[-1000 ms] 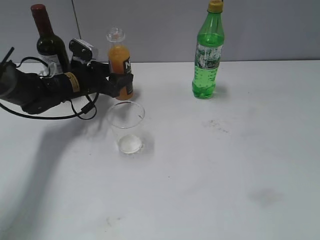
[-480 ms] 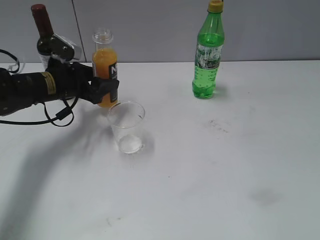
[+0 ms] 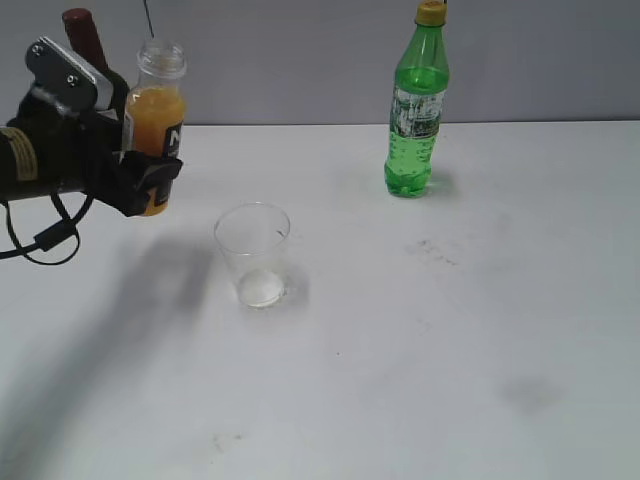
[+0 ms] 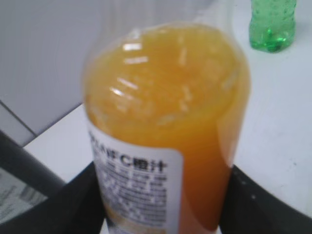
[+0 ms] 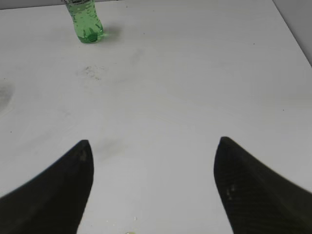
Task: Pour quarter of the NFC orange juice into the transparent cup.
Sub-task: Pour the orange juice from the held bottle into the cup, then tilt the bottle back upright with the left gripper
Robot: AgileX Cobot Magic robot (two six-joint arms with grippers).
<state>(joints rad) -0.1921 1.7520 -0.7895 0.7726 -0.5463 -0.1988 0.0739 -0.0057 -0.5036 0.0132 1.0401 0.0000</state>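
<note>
Holding one NFC orange juice (image 3: pixel 157 125), left hand (image 3: pixel 150 180).

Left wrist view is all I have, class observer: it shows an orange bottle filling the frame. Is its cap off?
Observer: Yes. In the exterior view the NFC orange juice has a bare, open neck, and it stands upright in the left gripper.
Operator: Where is the cup?
Observer: The transparent cup stands on the table, lower and to the right of the bottle, apart from it.
Operator: Any juice in it?
Observer: None visible; it looks clear.
Operator: And the other arm?
Observer: The right gripper hangs over bare table, jaws spread, holding nothing.
</note>
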